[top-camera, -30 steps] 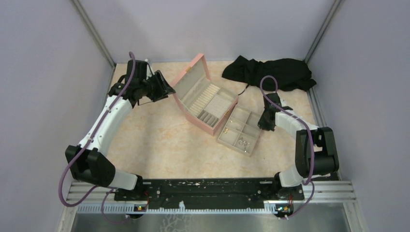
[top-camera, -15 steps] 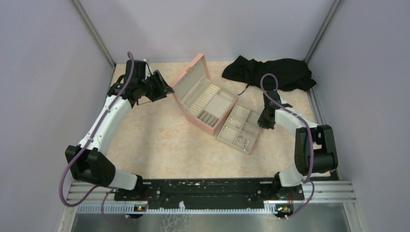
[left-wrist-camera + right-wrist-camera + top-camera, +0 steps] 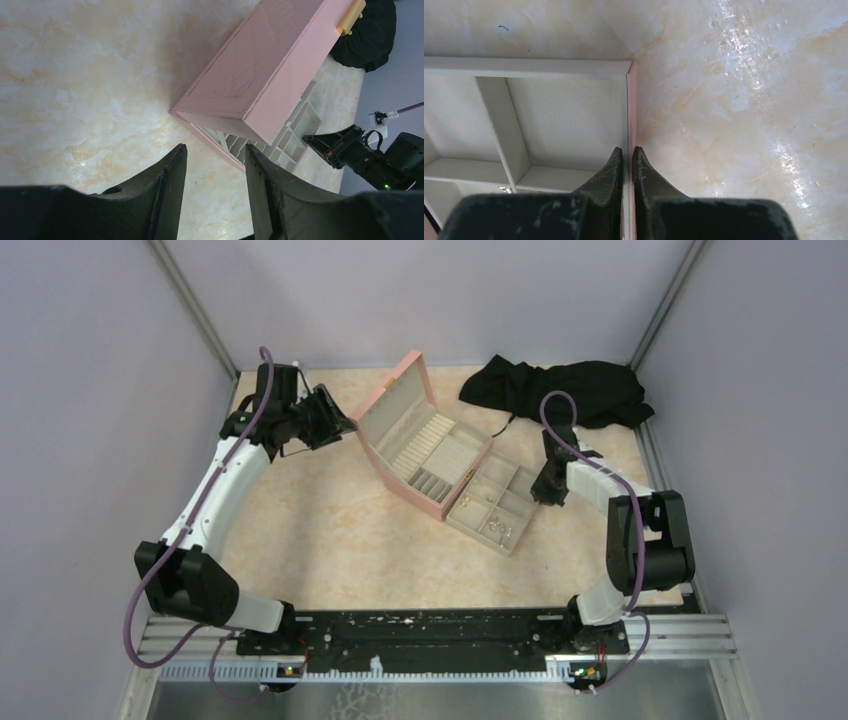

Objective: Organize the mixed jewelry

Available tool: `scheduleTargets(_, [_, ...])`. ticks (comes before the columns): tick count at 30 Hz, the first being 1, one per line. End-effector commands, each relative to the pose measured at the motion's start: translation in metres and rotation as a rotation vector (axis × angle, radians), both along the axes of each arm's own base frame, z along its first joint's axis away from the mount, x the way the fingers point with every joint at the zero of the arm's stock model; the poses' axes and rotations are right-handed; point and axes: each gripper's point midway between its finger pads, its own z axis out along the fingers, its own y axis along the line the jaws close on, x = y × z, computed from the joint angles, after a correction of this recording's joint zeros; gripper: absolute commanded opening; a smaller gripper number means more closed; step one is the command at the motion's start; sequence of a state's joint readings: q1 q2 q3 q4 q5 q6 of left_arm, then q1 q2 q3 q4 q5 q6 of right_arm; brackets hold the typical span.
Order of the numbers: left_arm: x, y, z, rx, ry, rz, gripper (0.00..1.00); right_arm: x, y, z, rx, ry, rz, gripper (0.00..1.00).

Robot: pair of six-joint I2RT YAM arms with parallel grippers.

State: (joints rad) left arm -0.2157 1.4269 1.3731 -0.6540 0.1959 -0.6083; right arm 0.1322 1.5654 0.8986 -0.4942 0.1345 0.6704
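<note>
top external view: the left gripper (image 3: 335, 425) hangs spread and empty above the table (image 3: 330, 540), just left of the open pink box (image 3: 400, 405) and beside its raised lid. the right gripper (image 3: 628, 150), fingers pressed almost together, pinches a thin outer wall of the tray (image 3: 564, 115), which sits just beside the box's front. the jewelry (image 3: 497, 530) lies as tiny gold and pale specks in at least 2 of the tray's 6 compartments, on the side nearer the arms. a glint low in the right wrist view may be 1 more piece. a black cloth (image 3: 560, 390) lies bunched at the table's far right.
</note>
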Motion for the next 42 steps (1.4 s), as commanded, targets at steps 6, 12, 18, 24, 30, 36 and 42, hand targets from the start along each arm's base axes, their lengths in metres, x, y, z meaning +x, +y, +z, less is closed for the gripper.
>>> scheduleTargets(6, [0.006,0.002,0.009,-0.003,-0.028,-0.006,0.53,0.038,0.020,0.024,0.102,-0.112,-0.022,0.00])
scheduleTargets(12, [0.005,0.003,0.009,-0.006,-0.027,-0.001,0.53,0.042,0.026,0.025,0.121,-0.105,-0.051,0.00])
scheduleTargets(18, [0.005,0.004,0.010,-0.007,-0.028,0.002,0.53,0.049,0.027,0.027,0.119,-0.104,-0.095,0.00])
scheduleTargets(24, [0.005,0.006,0.010,-0.004,-0.029,0.006,0.53,0.060,0.032,0.038,0.122,-0.138,-0.097,0.00])
scheduleTargets(30, [0.008,0.004,0.016,-0.007,-0.048,-0.008,0.53,0.079,0.084,0.045,0.232,-0.182,-0.030,0.00])
scheduleTargets(36, [0.011,0.008,0.033,0.013,-0.091,-0.008,0.54,0.097,0.137,0.066,0.365,-0.265,0.104,0.03])
scheduleTargets(42, [0.010,0.016,0.052,0.052,-0.157,-0.006,0.56,0.091,0.113,0.087,0.322,-0.329,0.195,0.53])
